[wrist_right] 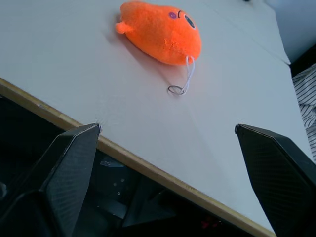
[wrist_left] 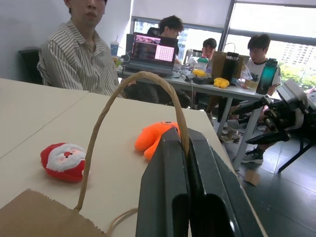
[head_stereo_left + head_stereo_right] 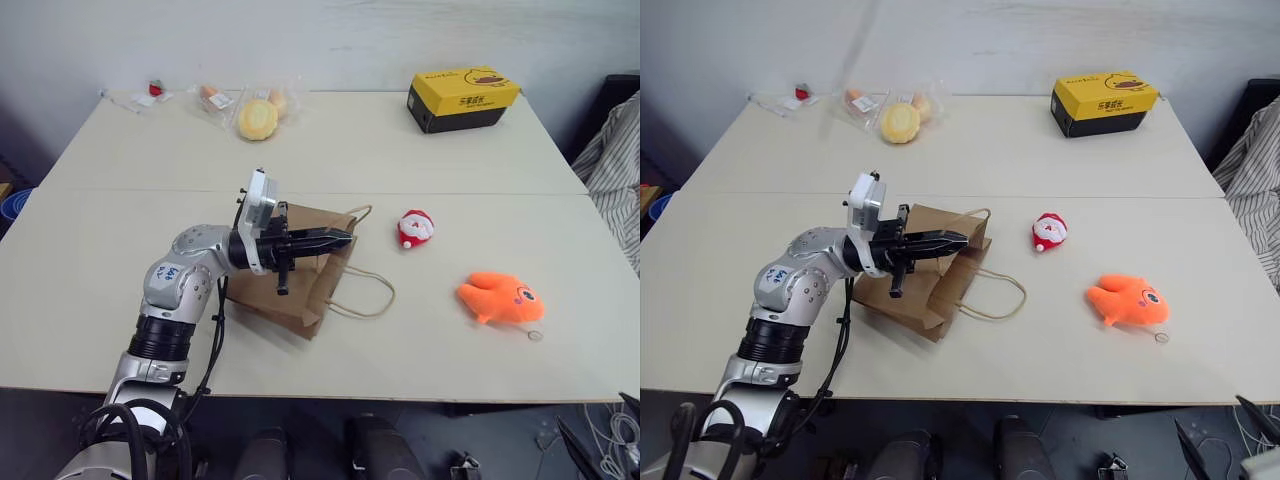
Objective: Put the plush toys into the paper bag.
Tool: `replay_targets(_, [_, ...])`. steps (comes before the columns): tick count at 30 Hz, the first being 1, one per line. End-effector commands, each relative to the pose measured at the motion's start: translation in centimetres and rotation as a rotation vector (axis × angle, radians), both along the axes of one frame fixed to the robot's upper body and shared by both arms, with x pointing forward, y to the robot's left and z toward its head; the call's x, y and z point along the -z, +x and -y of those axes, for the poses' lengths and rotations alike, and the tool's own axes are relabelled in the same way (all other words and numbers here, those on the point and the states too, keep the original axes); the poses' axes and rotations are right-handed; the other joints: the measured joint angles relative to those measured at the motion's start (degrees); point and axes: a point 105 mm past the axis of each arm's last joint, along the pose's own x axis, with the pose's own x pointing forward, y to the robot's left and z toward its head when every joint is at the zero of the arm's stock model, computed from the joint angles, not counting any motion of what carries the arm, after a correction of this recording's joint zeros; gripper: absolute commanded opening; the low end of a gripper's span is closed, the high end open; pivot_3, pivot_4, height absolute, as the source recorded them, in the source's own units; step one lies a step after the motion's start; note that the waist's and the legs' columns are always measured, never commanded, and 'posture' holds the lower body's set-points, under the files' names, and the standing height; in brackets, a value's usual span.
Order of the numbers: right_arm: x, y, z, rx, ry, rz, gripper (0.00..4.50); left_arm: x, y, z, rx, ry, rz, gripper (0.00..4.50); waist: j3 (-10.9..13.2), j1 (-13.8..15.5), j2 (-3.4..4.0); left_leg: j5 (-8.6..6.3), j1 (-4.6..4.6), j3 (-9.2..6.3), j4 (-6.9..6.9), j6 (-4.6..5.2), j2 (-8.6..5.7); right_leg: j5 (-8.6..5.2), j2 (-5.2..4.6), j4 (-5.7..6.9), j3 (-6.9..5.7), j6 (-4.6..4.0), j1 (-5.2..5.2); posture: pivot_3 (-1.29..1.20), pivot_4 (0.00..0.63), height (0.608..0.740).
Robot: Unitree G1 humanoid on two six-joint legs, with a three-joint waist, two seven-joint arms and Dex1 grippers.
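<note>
Little can be read. The yellow-and-black cardboard box (image 3: 463,99) at the far side of the surface (image 3: 330,150) carries a dark drawing and a line of small print on its lid, too small to make out. A blue handwritten mark sits on the left arm's grey housing (image 3: 171,273), illegible.

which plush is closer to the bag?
The red-and-white Santa plush, lying just off the paper bag by its handles. The orange fish plush lies farther out toward the table's right edge, metal ring beside it.
</note>
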Motion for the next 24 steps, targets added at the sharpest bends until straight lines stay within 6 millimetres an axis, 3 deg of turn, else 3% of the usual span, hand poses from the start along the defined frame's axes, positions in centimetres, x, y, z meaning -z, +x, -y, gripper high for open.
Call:
replay_targets(1, [-1.1, 3.3, -0.7, -0.063, -0.094, -0.019, 4.45, -0.8, -0.1, 0.2, 0.012, -0.004, 0.044, 0.0, 0.0, 0.0, 0.0, 0.11, 0.01, 0.0, 0.01, -0.2, 0.0, 0.0, 0.01, 0.01, -0.01, 0.0, 0.0, 0.0, 0.15, 0.74])
replay_targets(9, [-0.6, 10.1, -0.5, -0.142, -0.228, -0.141, 4.45, -1.2, -0.3, 0.4, 0.006, -0.006, 0.052, 0.0, 0.0, 1.49, 0.02, 0.17, -0.05, -0.1, 0.13, -0.31, -0.03, 0.0, 0.04, -0.01, -0.1, 0.0, -0.05, 0.0, 0.15, 0.74])
replay_targets(12, [0.1, 11.6, 0.0, -0.141, -0.264, -0.182, 4.29, -1.3, -0.4, 0.4, 0.002, -0.006, 0.053, 0.0, 0.0, 1.8, 0.02, 0.17, -0.07, -0.11, 0.16, -0.29, -0.05, 0.01, 0.04, 0.0, -0.13, 0.01, -0.05, 0.0, 0.15, 0.74])
replay_targets(14, [0.2, 12.4, 0.2, -0.137, -0.279, -0.18, 3.82, -1.3, -0.5, 0.3, -0.002, -0.005, 0.055, 0.0, 0.0, 2.01, 0.02, 0.17, -0.1, -0.18, 0.15, -0.29, -0.05, 0.0, 0.05, -0.01, -0.18, 0.02, -0.06, 0.0, 0.15, 0.74])
replay_targets(22, [-0.8, 13.9, -0.3, -0.196, -0.283, -0.135, 1.0, -1.8, -0.6, -0.4, -0.023, -0.003, 0.057, 0.0, 0.0, 1.37, 0.01, 0.17, -0.08, -0.15, 0.19, -0.28, -0.04, 0.0, 0.06, 0.02, -0.15, 0.03, -0.05, 0.0, 0.15, 0.74])
replay_targets(24, [-2.8, 13.9, -2.5, -0.343, -0.261, -0.026, 0.41, -2.5, -0.8, -0.7, -0.003, -0.023, 0.05, 0.0, 0.01, 1.25, -0.01, 0.18, -0.08, -0.14, 0.18, -0.28, -0.02, 0.0, 0.08, 0.02, -0.14, 0.03, -0.05, 0.0, 0.15, 0.74])
